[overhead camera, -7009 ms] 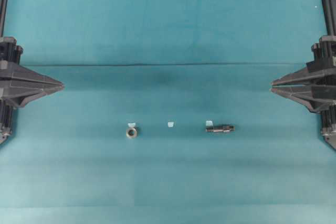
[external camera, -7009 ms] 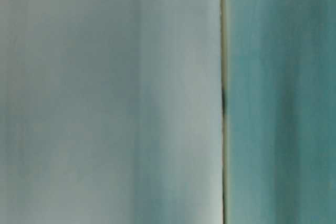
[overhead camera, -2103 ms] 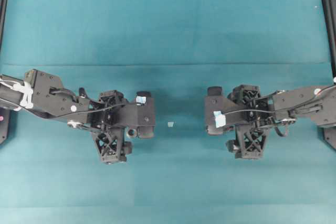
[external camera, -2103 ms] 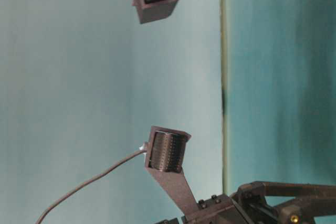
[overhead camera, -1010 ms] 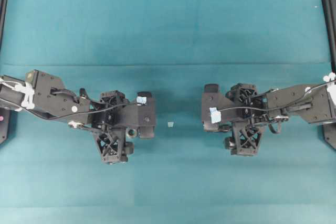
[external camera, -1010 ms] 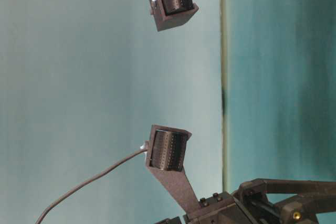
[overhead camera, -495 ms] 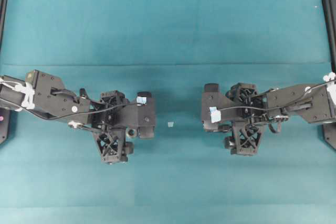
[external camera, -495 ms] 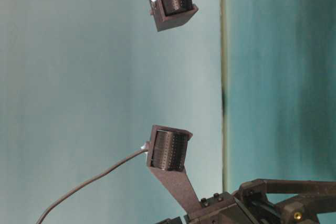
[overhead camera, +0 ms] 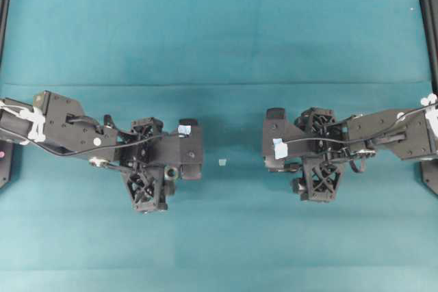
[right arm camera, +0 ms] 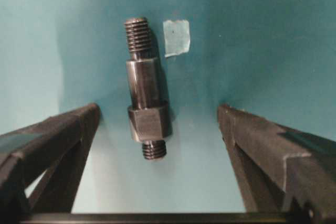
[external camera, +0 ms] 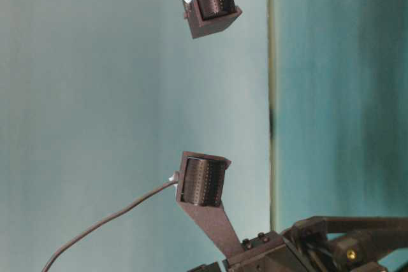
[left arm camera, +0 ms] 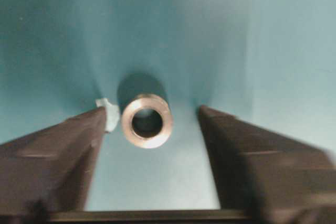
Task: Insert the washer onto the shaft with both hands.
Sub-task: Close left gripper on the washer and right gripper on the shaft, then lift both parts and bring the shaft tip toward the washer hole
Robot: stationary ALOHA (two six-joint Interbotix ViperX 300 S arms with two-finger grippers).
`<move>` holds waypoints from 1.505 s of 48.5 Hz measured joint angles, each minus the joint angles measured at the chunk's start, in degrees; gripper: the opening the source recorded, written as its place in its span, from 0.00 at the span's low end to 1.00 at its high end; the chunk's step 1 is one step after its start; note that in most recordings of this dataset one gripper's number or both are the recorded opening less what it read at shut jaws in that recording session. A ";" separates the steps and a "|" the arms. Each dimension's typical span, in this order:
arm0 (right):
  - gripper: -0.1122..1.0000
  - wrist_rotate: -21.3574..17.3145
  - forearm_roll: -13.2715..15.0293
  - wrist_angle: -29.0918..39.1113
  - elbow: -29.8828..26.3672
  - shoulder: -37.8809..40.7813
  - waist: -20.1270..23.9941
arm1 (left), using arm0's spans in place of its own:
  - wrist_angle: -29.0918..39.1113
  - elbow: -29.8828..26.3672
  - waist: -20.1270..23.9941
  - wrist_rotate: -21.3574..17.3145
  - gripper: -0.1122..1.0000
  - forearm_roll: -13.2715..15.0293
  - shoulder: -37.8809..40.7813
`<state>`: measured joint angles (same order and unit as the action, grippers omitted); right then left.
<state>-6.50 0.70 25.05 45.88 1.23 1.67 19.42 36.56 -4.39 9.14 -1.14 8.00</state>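
Both arms are down over the teal mat [overhead camera: 219, 39].

Left wrist view: the washer [left arm camera: 147, 120] lies flat on the mat, hole facing the camera, between the fingers [left arm camera: 58, 156] of my left gripper [left arm camera: 152, 114]. It sits nearer the left-hand finger; I see mat on both sides of it, so no contact. The jaws stand apart, gripping nothing. A pale tape scrap [left arm camera: 108, 113] lies just beside the washer, at the left-hand fingertip.

Right wrist view: the shaft [right arm camera: 145, 102] lies on the mat between the fingers [right arm camera: 262, 150] of my right gripper [right arm camera: 157, 111], its long axis running away from the camera, threaded at both ends. It is nearer the left-hand finger, clear gap either side. Jaws apart, nothing grasped. Another tape scrap [right arm camera: 176, 37] lies beside the shaft's far end.

Overhead view: the left gripper body leaves the washer's ring in view and the right one hides the shaft. It does show a third scrap [overhead camera: 222, 162] on the mat between the arms.

Table-level view: only motor housings and a cable; neither part visible.
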 measured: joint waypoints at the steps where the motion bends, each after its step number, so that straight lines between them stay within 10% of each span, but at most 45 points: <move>1: 0.48 0.09 0.00 0.00 -0.09 0.00 0.00 | -0.09 0.00 0.00 0.00 0.50 0.00 0.09; 13: 0.10 0.09 -0.09 1.67 -0.53 0.18 -0.09 | -0.35 0.44 -0.26 -0.26 0.40 0.00 0.00; 73: 0.10 0.00 -1.23 -8.44 4.31 -12.57 0.35 | -7.03 1.41 -0.70 -0.53 0.40 0.00 -7.21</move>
<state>-6.50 -0.53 16.61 50.19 -11.34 2.02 12.39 37.97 -5.10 8.61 -1.14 0.79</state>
